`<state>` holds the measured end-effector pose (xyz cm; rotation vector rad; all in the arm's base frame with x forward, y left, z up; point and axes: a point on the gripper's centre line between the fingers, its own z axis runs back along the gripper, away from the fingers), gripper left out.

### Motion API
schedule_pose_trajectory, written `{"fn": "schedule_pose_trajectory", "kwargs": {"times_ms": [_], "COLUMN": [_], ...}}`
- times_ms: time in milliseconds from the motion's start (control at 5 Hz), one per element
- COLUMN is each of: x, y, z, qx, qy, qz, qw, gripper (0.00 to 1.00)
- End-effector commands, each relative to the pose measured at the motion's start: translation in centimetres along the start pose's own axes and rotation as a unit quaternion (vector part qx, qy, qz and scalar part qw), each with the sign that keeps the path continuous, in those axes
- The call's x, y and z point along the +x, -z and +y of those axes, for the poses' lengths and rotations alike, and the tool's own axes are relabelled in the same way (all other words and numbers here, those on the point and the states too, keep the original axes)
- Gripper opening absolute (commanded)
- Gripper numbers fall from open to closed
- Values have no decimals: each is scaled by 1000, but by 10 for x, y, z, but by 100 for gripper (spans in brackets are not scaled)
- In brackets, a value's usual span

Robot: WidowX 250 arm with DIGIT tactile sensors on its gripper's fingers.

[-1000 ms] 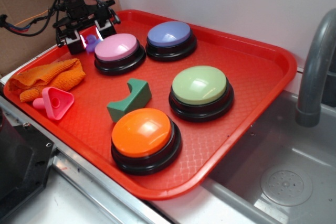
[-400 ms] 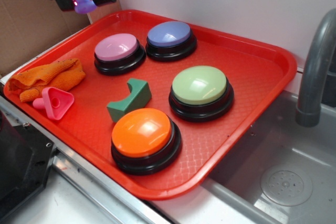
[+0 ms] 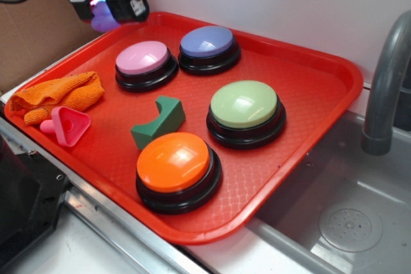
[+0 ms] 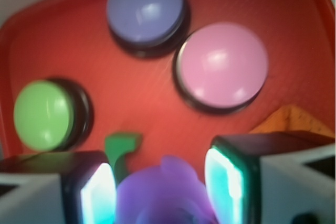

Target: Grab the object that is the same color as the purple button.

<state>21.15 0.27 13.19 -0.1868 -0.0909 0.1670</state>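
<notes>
The pincer (image 3: 106, 9) hangs in the air above the far left corner of the red tray (image 3: 321, 94), its two pads closed on the tiny purple duck (image 3: 101, 20); in the wrist view the duck (image 4: 165, 195) sits between the pads, blurred, with the tray far beneath it. Taking the purple button (image 3: 207, 43) as landmark: the held duck is up and to its left, well apart from it and clear of the tray floor; the pink button (image 3: 143, 59) stands just beside it on the left; the green button (image 3: 244, 106) lies nearer the camera to its right; the orange button (image 3: 174, 163) is nearest the camera; the green block (image 3: 157, 122) lies between the pink and orange buttons; the pink triangular toy (image 3: 69, 126) and orange cloth (image 3: 58, 94) rest far to its left.
</notes>
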Motion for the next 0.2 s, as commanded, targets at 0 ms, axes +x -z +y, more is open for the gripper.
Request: {"fn": "schedule_pose_trajectory", "kwargs": {"times_ms": [0], "x": [-25], "y": [-11], "z": [10], "qx": [38], "qy": [12], "qz": [6], "qw": [999], "gripper": [0]}}
